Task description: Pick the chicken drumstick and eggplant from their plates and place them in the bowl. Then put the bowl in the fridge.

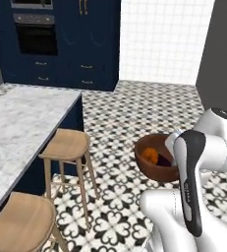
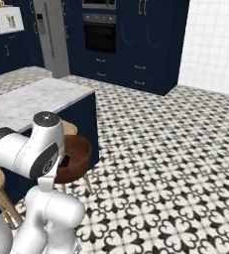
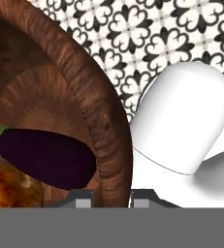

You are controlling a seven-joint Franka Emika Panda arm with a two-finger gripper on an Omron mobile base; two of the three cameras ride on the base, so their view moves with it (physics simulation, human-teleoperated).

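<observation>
- I read the gripper as clenched on the rim of the bowl: in the hand view one fingertip sits inside the wall, the other outside it.
- The bowl hangs above the patterned floor, clear of it, carried by the arm.
- Inside the bowl I see the eggplant, dark purple with a green stem end, lying against the inner wall.
- The chicken drumstick lies just beside the eggplant, touching it, deeper in the bowl.
- Relative to the bowl, the marble bench and two wooden stools stand to its left in the left base view.
- The fridge stands well apart from the bowl, at the far wall.
</observation>
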